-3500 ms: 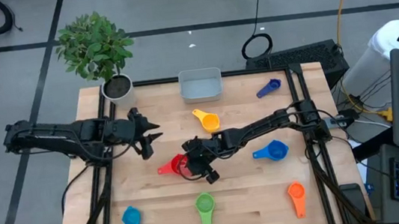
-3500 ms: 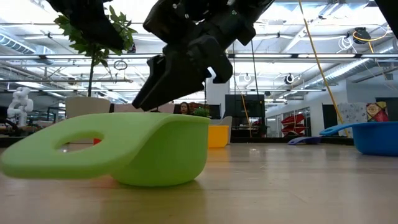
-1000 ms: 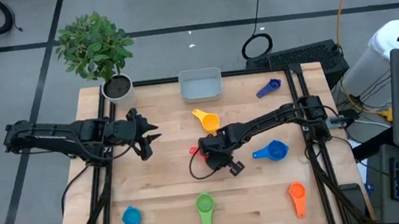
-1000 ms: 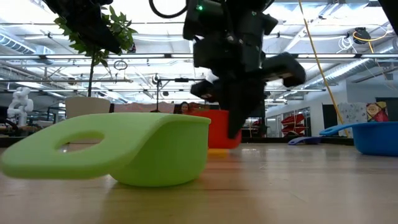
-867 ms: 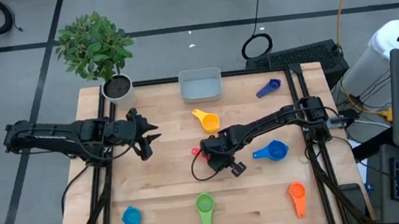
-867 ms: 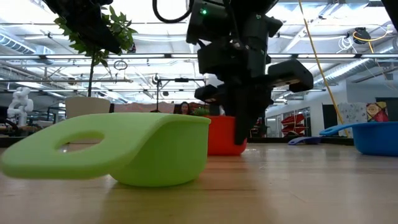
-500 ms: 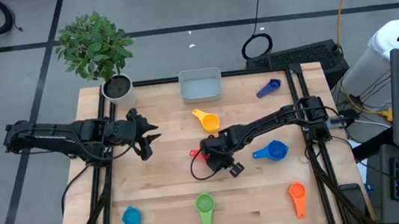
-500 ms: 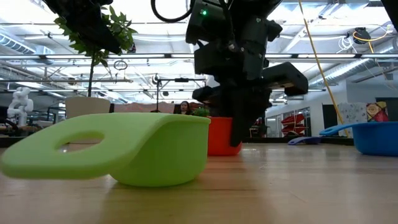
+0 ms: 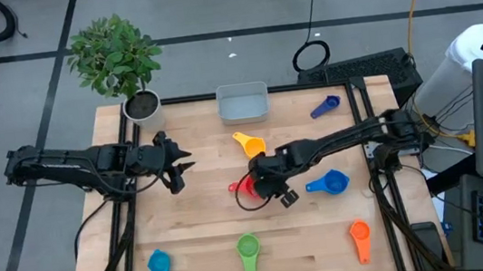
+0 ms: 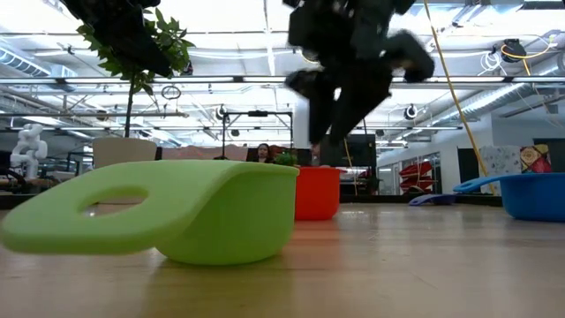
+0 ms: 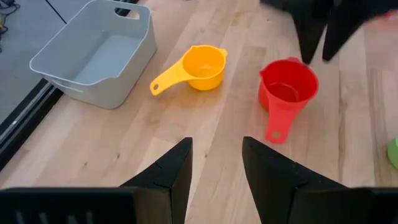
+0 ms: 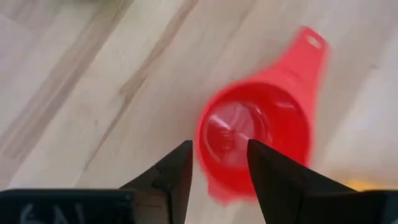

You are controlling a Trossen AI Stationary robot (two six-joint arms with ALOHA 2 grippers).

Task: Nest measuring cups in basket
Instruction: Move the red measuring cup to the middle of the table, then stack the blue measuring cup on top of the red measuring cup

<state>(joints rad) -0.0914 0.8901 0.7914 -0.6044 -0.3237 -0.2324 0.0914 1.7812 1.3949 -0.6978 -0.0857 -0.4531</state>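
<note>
The red measuring cup (image 11: 287,89) sits upright on the table (image 9: 199,241) near the yellow cup (image 9: 249,143), just below the right gripper (image 10: 340,106), whose jaws stand released and empty.

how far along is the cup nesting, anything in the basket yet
Nothing is in yet: the basket holds no cup. In hand: the right gripper hangs open just above the red cup, which stands upright on the table, not gripped. The left gripper waits at the table's left side. Left to do: all seven cups, including the yellow cup and green cup, lie scattered and un-nested.
</note>
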